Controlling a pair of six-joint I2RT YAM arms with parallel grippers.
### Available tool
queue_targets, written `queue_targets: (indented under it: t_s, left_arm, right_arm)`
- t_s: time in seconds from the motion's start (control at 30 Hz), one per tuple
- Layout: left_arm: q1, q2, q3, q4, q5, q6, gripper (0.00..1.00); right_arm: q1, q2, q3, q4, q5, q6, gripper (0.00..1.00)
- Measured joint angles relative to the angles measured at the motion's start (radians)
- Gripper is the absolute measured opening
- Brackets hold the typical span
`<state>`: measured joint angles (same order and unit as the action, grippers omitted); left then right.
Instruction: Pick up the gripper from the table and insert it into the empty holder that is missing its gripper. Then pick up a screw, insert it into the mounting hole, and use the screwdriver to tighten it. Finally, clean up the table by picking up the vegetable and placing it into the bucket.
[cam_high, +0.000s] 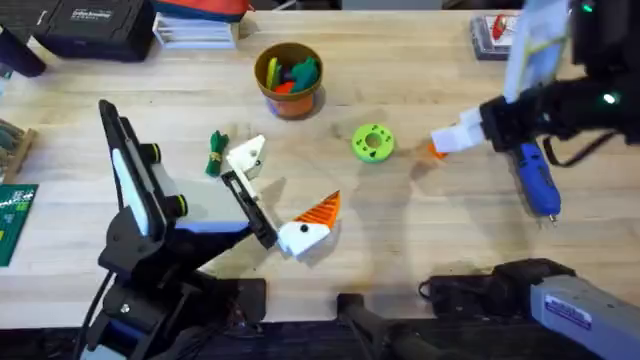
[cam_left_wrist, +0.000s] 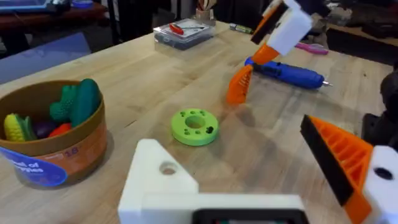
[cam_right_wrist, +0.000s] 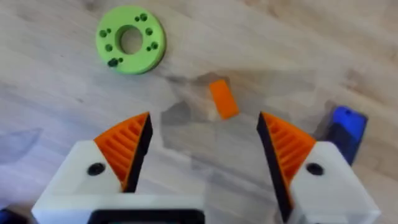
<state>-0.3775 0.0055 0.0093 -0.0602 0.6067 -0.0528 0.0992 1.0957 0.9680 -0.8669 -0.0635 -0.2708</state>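
An orange block (cam_high: 437, 150) (cam_left_wrist: 239, 84) (cam_right_wrist: 222, 99) stands on the table (cam_high: 450, 230). My right gripper (cam_high: 447, 142) (cam_right_wrist: 205, 124) hovers open just above it, fingers on either side and not touching. My left gripper (cam_high: 285, 190) (cam_left_wrist: 236, 155) is open. Its black holder rail (cam_high: 250, 205) carries one white-and-orange finger (cam_high: 315, 222) and a bare white block (cam_high: 247, 157). The dark-green vegetable (cam_high: 216, 152) lies beside that block. The blue screwdriver (cam_high: 535, 180) (cam_left_wrist: 286, 71) lies under the right arm. The bucket (cam_high: 289, 78) (cam_left_wrist: 53, 155) holds toy vegetables. Any screw is too small to tell.
A lime-green disc with holes (cam_high: 373, 141) (cam_left_wrist: 194, 126) (cam_right_wrist: 130, 39) lies between bucket and right gripper. A clear case with red parts (cam_high: 495, 35) (cam_left_wrist: 183, 31) sits at the back right. Boxes line the far left edge, and a green card (cam_high: 12, 220) lies at the left.
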Motion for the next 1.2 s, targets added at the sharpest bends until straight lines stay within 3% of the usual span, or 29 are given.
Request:
queue_targets:
  t_s: [0.2, 0.47, 0.67, 0.87, 1.2]
  left_arm:
    - [0.000, 0.000, 0.000, 0.000, 0.000, 0.000, 0.985]
    - [0.000, 0.000, 0.000, 0.000, 0.000, 0.000, 0.985]
    - [0.000, 0.000, 0.000, 0.000, 0.000, 0.000, 0.985]
    - [0.000, 0.000, 0.000, 0.000, 0.000, 0.000, 0.985]
    - [0.000, 0.000, 0.000, 0.000, 0.000, 0.000, 0.985]
  right_arm:
    - [0.028, 0.087, 0.032, 0.003, 0.135, -0.045, 0.992]
    - [0.029, 0.216, 0.032, 0.006, 0.153, -0.078, 0.984]
    - [0.029, 0.280, 0.032, 0.025, 0.153, -0.094, 0.844]
    - [0.029, 0.312, 0.032, 0.026, 0.153, -0.097, 0.786]
    - [0.029, 0.333, 0.032, 0.014, 0.153, -0.122, 0.535]
